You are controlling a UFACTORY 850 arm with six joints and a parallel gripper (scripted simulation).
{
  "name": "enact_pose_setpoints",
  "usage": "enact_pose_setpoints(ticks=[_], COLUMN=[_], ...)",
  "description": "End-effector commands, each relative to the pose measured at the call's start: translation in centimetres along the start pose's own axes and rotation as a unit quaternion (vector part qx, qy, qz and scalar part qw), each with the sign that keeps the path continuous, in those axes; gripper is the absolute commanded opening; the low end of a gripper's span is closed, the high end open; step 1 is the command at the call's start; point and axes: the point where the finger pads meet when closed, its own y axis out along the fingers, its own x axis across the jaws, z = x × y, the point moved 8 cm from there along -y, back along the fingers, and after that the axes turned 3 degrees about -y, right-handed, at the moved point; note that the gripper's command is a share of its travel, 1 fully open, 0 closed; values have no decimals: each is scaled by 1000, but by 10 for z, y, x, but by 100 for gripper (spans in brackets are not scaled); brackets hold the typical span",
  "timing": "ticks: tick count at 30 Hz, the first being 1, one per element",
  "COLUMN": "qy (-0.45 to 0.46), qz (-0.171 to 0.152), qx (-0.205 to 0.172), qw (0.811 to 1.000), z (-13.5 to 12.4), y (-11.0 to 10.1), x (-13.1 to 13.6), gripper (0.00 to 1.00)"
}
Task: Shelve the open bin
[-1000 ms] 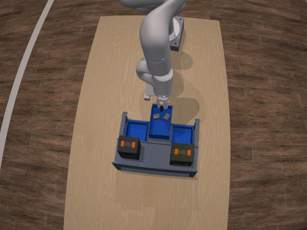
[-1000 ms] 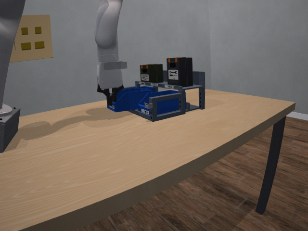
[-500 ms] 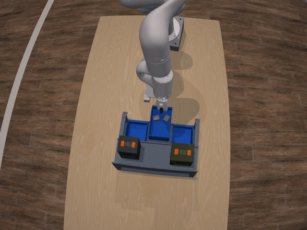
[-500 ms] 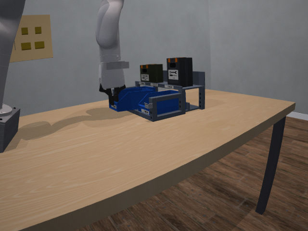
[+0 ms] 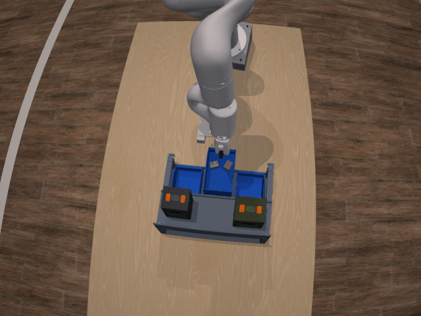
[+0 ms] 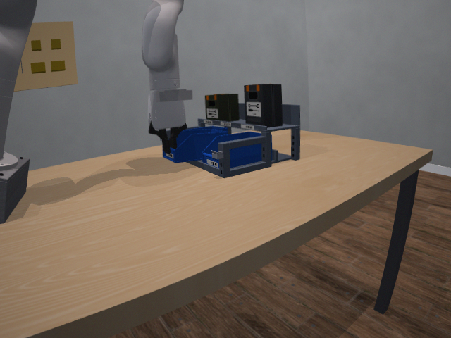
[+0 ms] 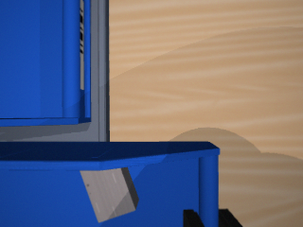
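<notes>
Gripping the middle blue bin, jaws at its front wall.

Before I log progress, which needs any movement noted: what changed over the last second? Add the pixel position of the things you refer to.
The blue open-fronted bin (image 5: 219, 182) (image 6: 194, 145) (image 7: 161, 191) and the gripper (image 5: 221, 155) (image 6: 170, 148) (image 7: 209, 219) moved slightly inward, toward the slate-grey shelf's (image 5: 214, 212) (image 6: 266, 147) (image 7: 100, 71) back. Nothing was let go. The shelf, black case (image 5: 177, 205) (image 6: 273, 105) and dark-green case (image 5: 249, 217) (image 6: 231, 107) stayed put.
</notes>
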Motion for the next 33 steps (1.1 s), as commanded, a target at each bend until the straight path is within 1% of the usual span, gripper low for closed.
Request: enact_pose_setpoints(ticks=[1,6,18,23,33], qy=[0,0,0,0,0], qz=[0,0,0,1,1], qx=[0,0,0,0,0], qw=[1000,1000,1000,1000,1000], z=[0,0,0,1,1], y=[0,0,0,0,0], x=[-1,-11,-11,-20,-20], gripper=[0,0,0,0,0])
